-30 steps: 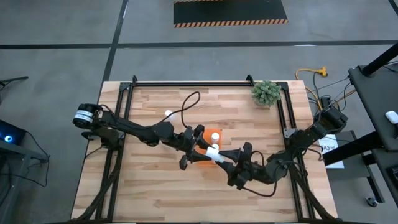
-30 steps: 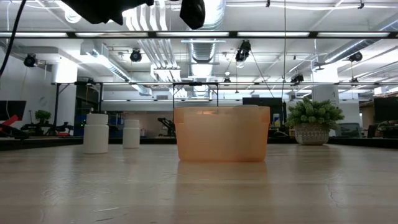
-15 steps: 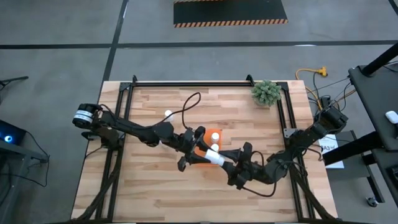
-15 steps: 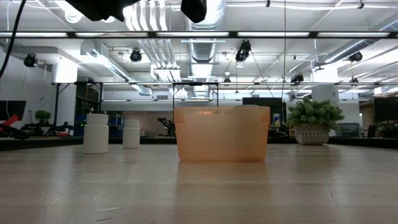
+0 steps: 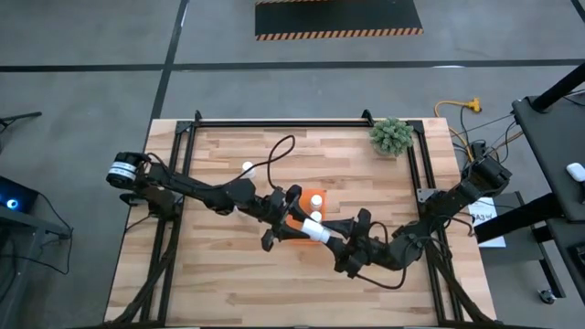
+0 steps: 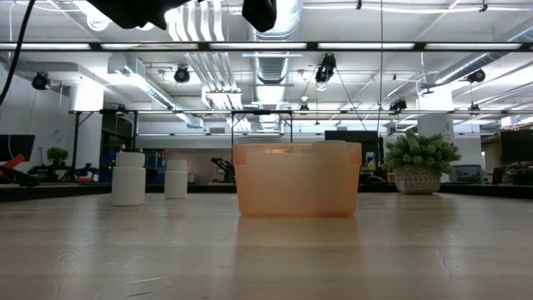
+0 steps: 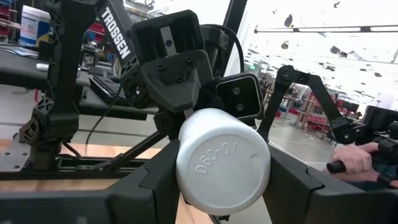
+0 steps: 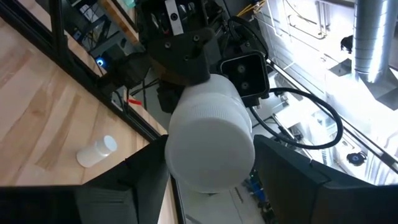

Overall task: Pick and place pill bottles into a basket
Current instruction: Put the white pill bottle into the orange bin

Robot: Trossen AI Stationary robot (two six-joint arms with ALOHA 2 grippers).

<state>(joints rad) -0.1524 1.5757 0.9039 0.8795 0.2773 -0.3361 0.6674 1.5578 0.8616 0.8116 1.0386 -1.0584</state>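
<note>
A white pill bottle [image 5: 316, 230] lies level in the air above the orange basket [image 5: 294, 230], between my two grippers. My left gripper [image 5: 300, 222] comes from the table's left and is shut on the bottle's base end. My right gripper [image 5: 335, 239] comes from the right and is shut on its cap end. Two bottles [image 5: 316, 199] stand upright in the basket's far part. The basket [image 6: 297, 179] rests on the table. Two more bottles [image 6: 129, 177] stand on the table left of it in the low view. My left gripper pinches the bottle's base end [image 7: 186, 186] between its two fingers [image 7: 155, 183], level, from the table's left, along the bottle. The bottle is lifted clear above the basket. My right gripper pinches the ribbed cap end [image 8: 186, 168] between its two fingers [image 8: 146, 180], level, from the table's right, along the bottle.
A green bushy plant [image 5: 391, 135] stands at the far right corner of the table. One bottle [image 5: 247, 167] rests on the wood far left of the basket. A black frame runs along the table's far and side edges. A person's hand [image 7: 357, 158] shows beyond the table.
</note>
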